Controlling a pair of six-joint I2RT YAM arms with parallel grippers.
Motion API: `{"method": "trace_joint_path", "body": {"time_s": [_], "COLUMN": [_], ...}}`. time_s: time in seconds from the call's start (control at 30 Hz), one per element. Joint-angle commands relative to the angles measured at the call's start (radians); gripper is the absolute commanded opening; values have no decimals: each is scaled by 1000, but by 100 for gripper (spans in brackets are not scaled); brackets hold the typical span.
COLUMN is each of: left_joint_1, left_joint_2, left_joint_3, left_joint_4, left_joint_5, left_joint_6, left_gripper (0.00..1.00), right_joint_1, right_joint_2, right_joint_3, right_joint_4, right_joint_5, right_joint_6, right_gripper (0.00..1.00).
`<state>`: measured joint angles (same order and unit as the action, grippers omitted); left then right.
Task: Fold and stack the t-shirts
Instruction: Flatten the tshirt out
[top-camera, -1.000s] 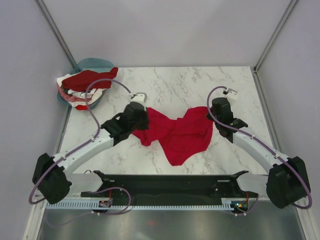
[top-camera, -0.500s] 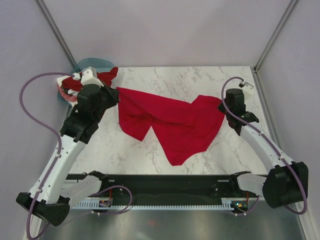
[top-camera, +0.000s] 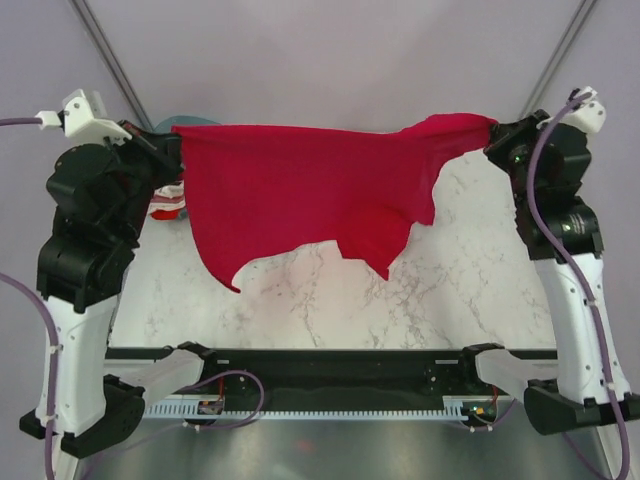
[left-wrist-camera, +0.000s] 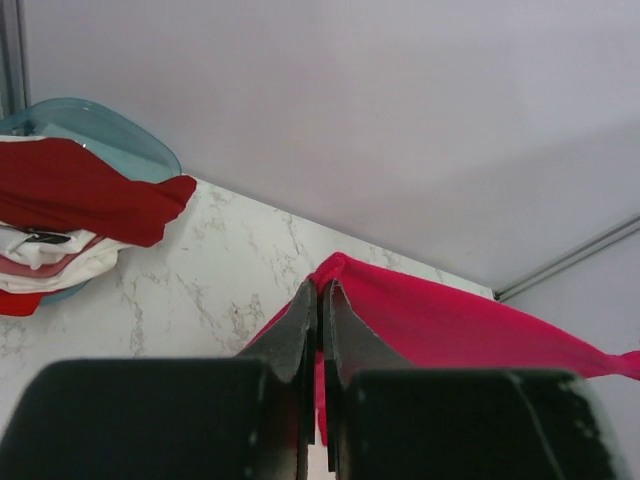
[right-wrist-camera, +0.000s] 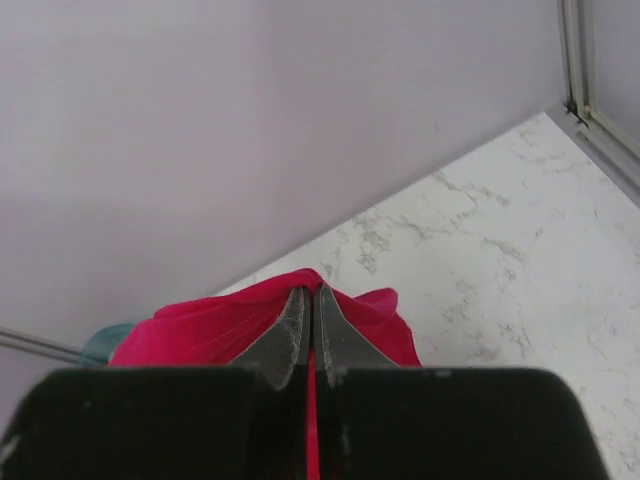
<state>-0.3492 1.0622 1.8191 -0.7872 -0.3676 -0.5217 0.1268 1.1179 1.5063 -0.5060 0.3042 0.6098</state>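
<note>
The bright crimson t-shirt (top-camera: 300, 190) hangs stretched in the air between both raised arms, its lower edge dangling above the marble table. My left gripper (top-camera: 172, 150) is shut on its left corner, the cloth (left-wrist-camera: 450, 320) pinched between the fingertips (left-wrist-camera: 322, 290). At the other end my right gripper (top-camera: 492, 135) is shut on the right corner, with red cloth (right-wrist-camera: 210, 325) bunched round its tips (right-wrist-camera: 311, 297). More t-shirts, dark red (left-wrist-camera: 80, 190), white and coral pink (left-wrist-camera: 40, 270), lie heaped in the basin.
The teal plastic basin (left-wrist-camera: 110, 125) sits at the table's back left corner, mostly hidden behind my left arm in the top view. The marble table (top-camera: 460, 290) is walled by lilac panels, with metal posts at the back corners.
Both arms have lifted high and spread apart. The crimson t-shirt has gone from lying crumpled on the table to hanging stretched in the air.
</note>
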Motion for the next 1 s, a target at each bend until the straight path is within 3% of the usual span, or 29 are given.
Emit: {"method": "trace_joint_path", "body": {"time_s": [0.0, 0.13, 0.4, 0.57, 0.83, 0.97], "left_joint_1": [10, 9, 10, 10, 9, 9], "left_joint_2": [-68, -148, -245, -289, -222, -122], "left_joint_3": [42, 19, 52, 34, -121, -266], "left_joint_4": [-43, -50, -98, -112, -110, -40], "left_joint_5": [-27, 31, 87, 113, 177, 150], "left_joint_6": [46, 38, 28, 3, -83, -121], "left_gripper": [2, 2, 2, 2, 2, 2], "right_joint_1": [-10, -10, -10, -12, -10, -10], "right_joint_2": [-85, -179, -214, -268, -195, -156], "right_joint_3": [135, 235, 546, 595, 468, 170], "right_joint_4": [-111, -178, -321, -321, -310, -209], "right_joint_5": [-33, -85, -123, -119, -111, -129], "right_joint_6": [-65, -111, -165, -154, -148, -110], "right_gripper": [0, 0, 0, 0, 0, 0]}}
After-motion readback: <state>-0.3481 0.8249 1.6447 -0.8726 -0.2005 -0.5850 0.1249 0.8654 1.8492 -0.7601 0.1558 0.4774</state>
